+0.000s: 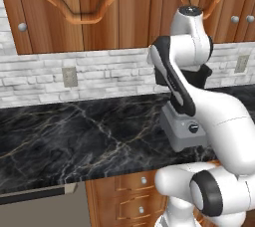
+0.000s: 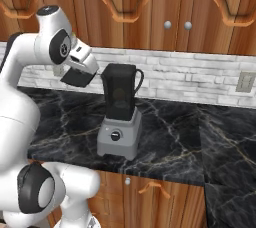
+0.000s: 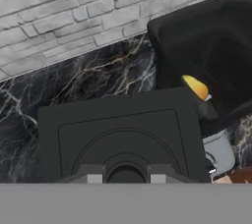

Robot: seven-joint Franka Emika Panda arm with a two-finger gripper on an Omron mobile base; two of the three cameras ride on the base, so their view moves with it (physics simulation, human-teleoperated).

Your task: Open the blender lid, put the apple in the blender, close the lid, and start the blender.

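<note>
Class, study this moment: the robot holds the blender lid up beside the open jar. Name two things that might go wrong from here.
1. The gripper pinches the blender lid by its small knob; a weak grip might let it drop onto the counter.
2. The lid hangs left of the blender, apart from the rim. Lowered off-centre or tilted, it may sit crooked, or nudge the jar.

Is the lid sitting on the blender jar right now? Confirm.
No, the hand holds the blender lid beside the open jar.

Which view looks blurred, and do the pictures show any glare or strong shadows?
Hand view: soft and blurred up close, especially the blender lid in the shut pincer. Both base views: even light and no glare. In the right base view the blender casts only a faint shadow on the counter.
</note>
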